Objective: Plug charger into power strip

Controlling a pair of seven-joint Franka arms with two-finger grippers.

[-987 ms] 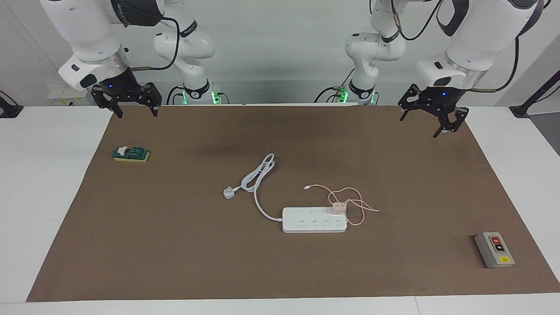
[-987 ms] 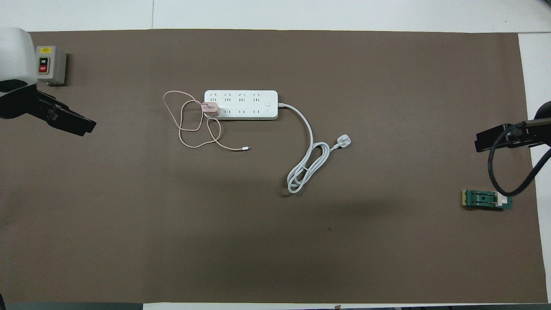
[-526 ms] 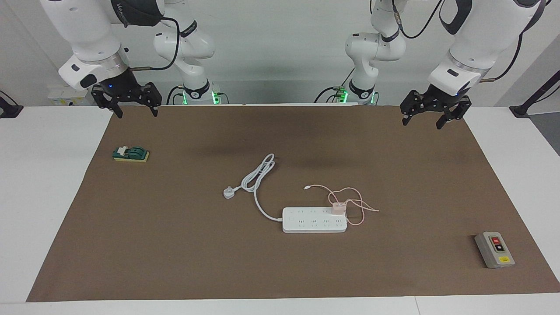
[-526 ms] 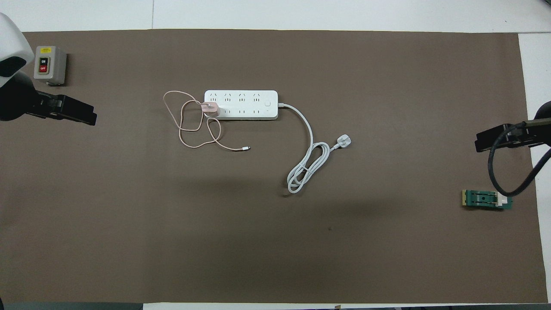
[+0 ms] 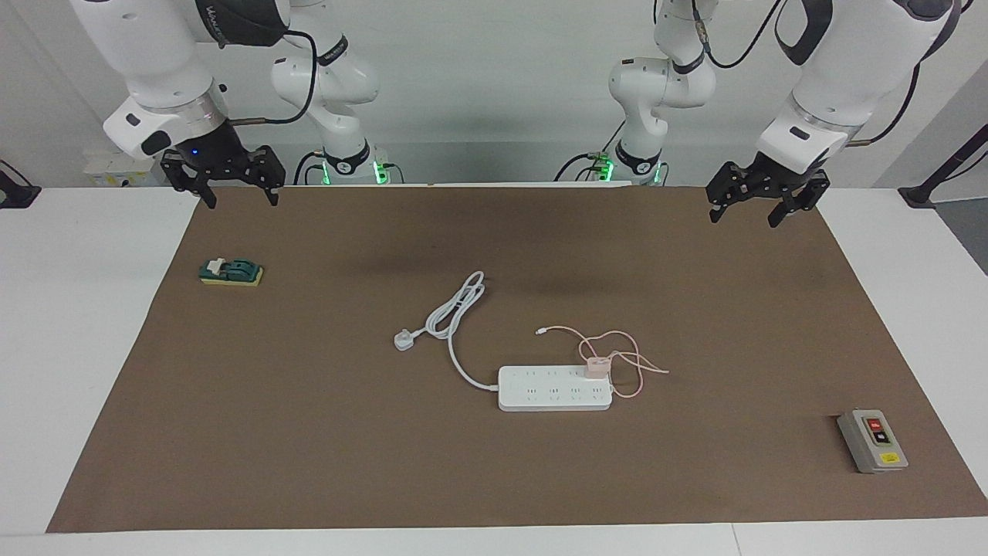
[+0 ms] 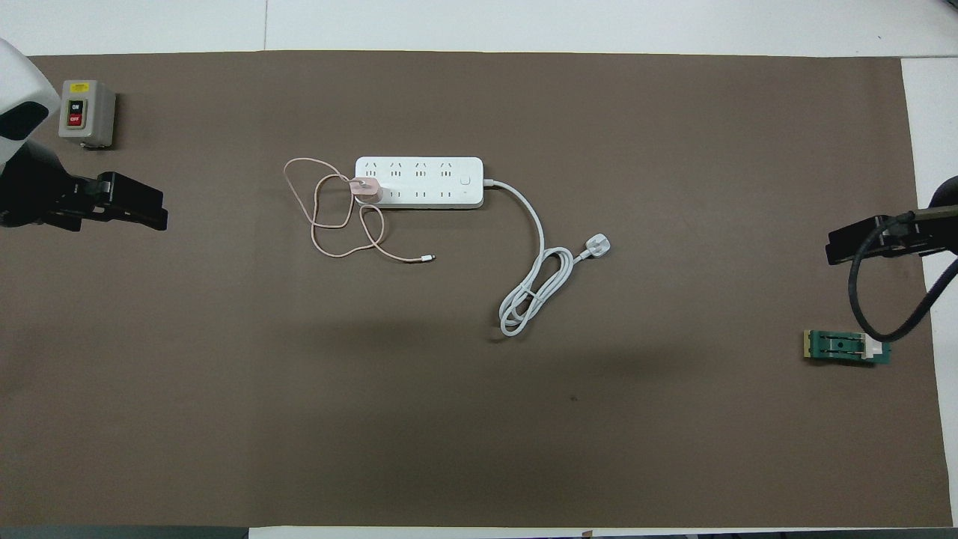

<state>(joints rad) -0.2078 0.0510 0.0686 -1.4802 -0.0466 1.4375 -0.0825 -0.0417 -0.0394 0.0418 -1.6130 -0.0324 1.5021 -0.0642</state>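
Both arms hang raised over the two ends of the brown mat [image 5: 309, 432], about midway in depth: the left tool [image 5: 755, 202], its jaws spread and empty, is over the middle of the mat's end on the left arm's side; the right tool [image 5: 225, 180], likewise spread with nothing between its fingers, waits over the matching spot at the right arm's end, with a small green block [image 5: 231, 272] lying a little nearer the robots' edge. Mid-surface, the white plug [image 5: 404, 340] and its looped cord lie toward the right arm's end of the power strip [image 5: 554, 388], whose long axis runs across the surface. At the strip's end toward the left arm, the charger [image 5: 596, 366] already sits upright on a socket, apparently seated, its pink cable [image 5: 625, 357] looping beside it. By my judgement the left arm is nearer, with open mat all around. Farthest out stands a grey switch box [image 5: 872, 441].
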